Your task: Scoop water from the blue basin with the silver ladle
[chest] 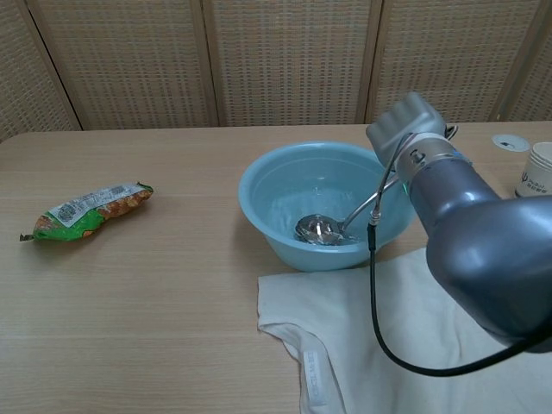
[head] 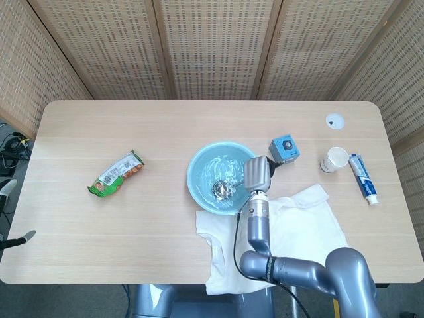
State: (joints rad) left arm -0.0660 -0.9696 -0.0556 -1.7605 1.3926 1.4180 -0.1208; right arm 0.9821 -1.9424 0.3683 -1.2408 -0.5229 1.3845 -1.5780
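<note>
Silver ladle [chest: 317,229] sits with its bowl down in the water of the blue basin [head: 201,174], its thin handle slanting up over the basin's right rim into the right robot hand [chest: 405,126], which is curled closed around the handle's top end. The water around the ladle bowl looks rippled. That robot hand hovers just above the basin's right edge, wrist and grey arm running back toward the near side of the bench [head: 132,126].

Under the arm, touching the basin's near side, a white shirt [head: 298,225] lies spread flat. Just beyond the robot hand stands a small blue box [head: 283,149]. Further to its right are a paper cup [head: 334,159] and, beside that, a toothpaste tube [head: 363,177], with a small white disc [head: 335,120] past them. Well away on the robot hand's left, across the basin, lies a green snack packet [chest: 86,210]. The left robot hand shows only at the far left edge of the head view.
</note>
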